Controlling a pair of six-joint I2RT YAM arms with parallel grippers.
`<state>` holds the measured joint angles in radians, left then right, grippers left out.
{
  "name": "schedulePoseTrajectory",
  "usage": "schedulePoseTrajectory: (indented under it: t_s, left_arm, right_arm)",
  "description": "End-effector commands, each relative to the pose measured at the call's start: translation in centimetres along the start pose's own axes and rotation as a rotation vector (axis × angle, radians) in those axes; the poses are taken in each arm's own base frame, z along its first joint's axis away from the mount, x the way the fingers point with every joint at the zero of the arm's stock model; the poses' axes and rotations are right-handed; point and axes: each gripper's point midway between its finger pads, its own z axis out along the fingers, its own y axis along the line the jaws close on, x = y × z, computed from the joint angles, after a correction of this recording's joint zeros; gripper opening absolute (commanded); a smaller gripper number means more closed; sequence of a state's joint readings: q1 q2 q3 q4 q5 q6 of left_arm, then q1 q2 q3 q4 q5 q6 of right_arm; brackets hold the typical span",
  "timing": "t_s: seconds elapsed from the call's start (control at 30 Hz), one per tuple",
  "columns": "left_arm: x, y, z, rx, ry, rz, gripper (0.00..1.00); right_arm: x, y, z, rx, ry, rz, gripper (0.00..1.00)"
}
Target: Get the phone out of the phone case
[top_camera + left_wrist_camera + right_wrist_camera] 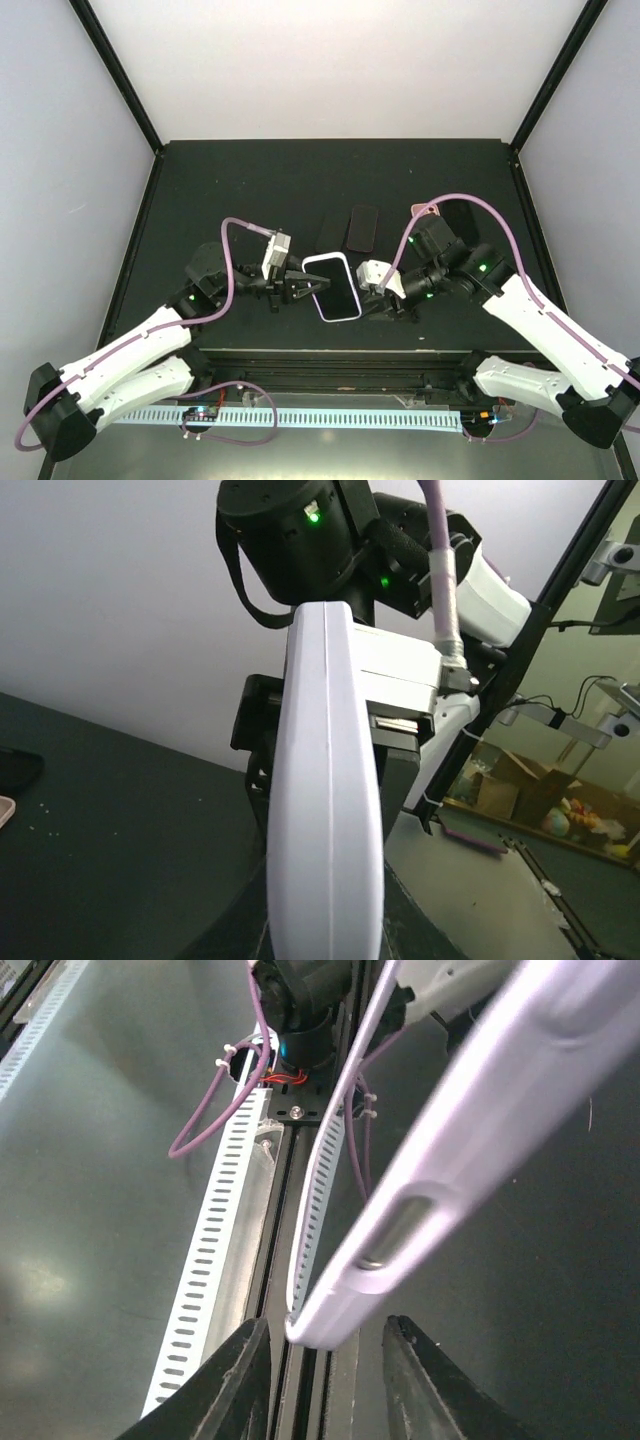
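I am clamping the phone case (322, 262), phone (334, 287) inside, between my arms with my left gripper (306, 285); my right gripper (325, 1365) is straddling its corner half-open, needing only the lip to peel

Both arms angled inward toward each other, left claw (303, 284) clamped shut, right claw (325, 1340) jaws parted

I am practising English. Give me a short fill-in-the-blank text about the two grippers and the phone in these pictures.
The left gripper is ___ on one edge of the phone case.
The right gripper is ___ around the opposite edge.
The dark screen of the phone faces ___.
Missing words: shut, open, up.
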<state>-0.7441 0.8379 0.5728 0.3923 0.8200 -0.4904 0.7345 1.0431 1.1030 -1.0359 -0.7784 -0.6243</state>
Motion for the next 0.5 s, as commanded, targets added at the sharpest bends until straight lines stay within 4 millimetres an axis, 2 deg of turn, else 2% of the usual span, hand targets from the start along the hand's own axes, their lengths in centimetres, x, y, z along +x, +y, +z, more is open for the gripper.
schedulePoseTrajectory:
  t_s: [0.0,0.2,0.47]
  left_arm:
    - [-4.1,-2.4,-0.1,0.074,-0.075,0.088,0.01]
    - [-4.0,-2.5,0.3,0.109,-0.056,0.065,0.02]
    - [-3.6,-2.9,1.0,0.187,0.007,0.003,0.01]
  right_arm:
    - [-1.0,0.8,-0.3,0.022,-0.034,-0.073,0.31]
    - [-0.9,0.9,-0.3,0.029,-0.026,-0.099,0.17]
    - [-0.7,0.4,-0.6,0.068,0.004,-0.202,0.09]
